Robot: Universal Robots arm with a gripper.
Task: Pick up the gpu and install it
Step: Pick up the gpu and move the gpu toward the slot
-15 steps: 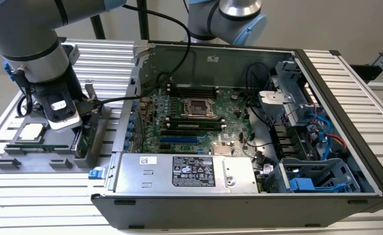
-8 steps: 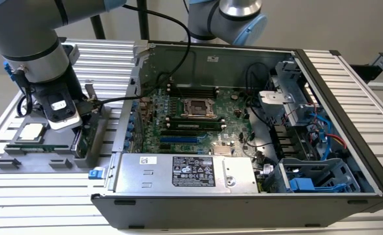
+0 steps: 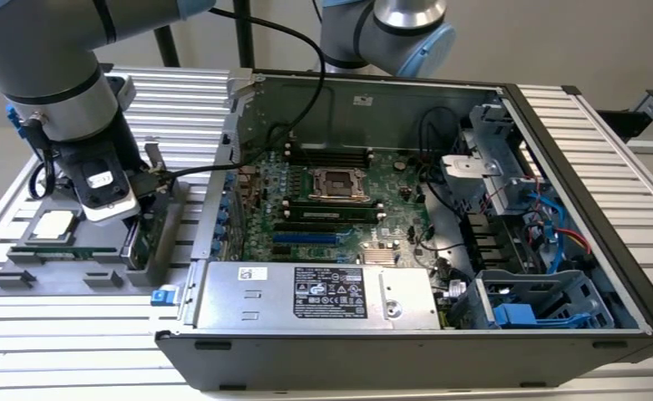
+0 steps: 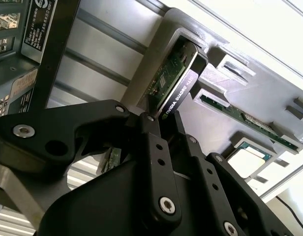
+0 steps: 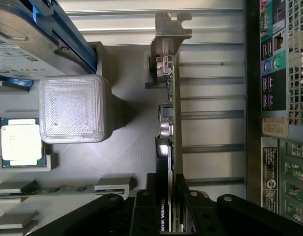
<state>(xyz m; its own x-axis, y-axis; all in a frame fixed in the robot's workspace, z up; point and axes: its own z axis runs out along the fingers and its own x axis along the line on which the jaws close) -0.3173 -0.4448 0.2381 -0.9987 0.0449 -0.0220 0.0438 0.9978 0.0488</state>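
The gripper (image 5: 166, 216) has its fingers drawn in narrowly on the gpu (image 5: 169, 113), pinching the card's two faces near the middle of its length. The gpu stands on edge in a slot along the grey holder's (image 5: 127, 152) edge nearest the open computer case (image 3: 594, 209), with its bracket end away from the gripper. A processor (image 5: 21, 142) lies toward the holder's opposite edge.
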